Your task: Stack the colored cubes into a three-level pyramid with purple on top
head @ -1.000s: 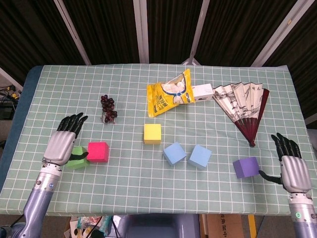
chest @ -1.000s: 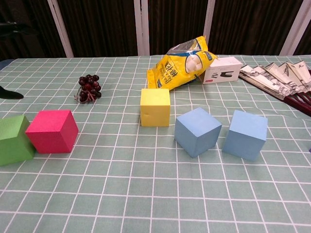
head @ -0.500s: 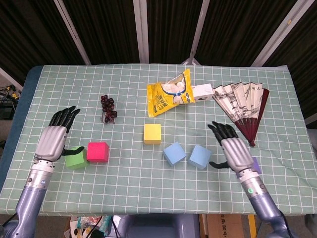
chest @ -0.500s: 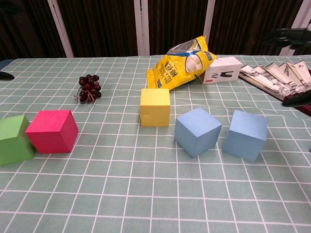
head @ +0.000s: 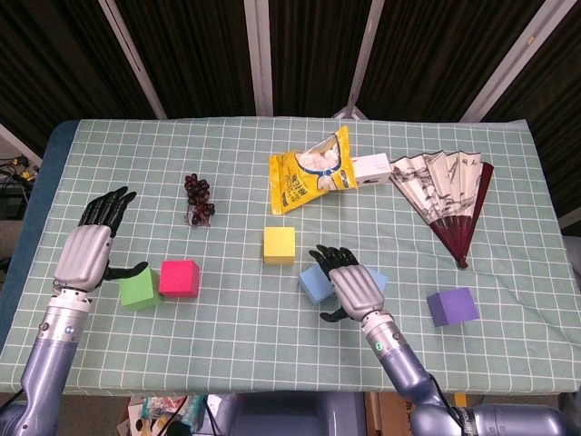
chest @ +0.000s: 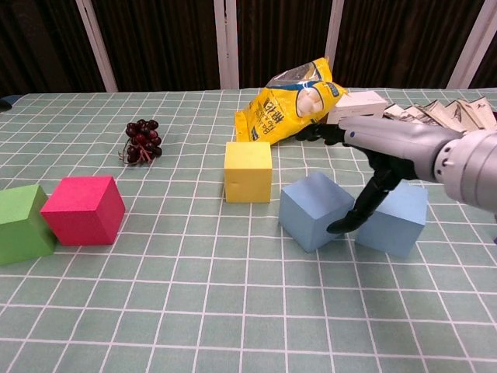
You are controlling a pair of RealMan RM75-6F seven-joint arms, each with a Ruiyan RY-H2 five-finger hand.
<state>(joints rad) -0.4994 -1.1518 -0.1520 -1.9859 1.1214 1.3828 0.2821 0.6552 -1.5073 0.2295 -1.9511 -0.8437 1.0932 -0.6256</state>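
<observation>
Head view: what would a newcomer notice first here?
Probably the right hand, open and hovering over the two blue cubes at the table's middle. Next, the yellow snack bag and the spread fan at the far side. The purple cube sits alone to the right.

Right hand (head: 352, 289) spread above two blue cubes (head: 315, 282), purple cube (head: 451, 306) apart at right, left hand (head: 83, 253) spread beside green cube (head: 138, 288)
</observation>
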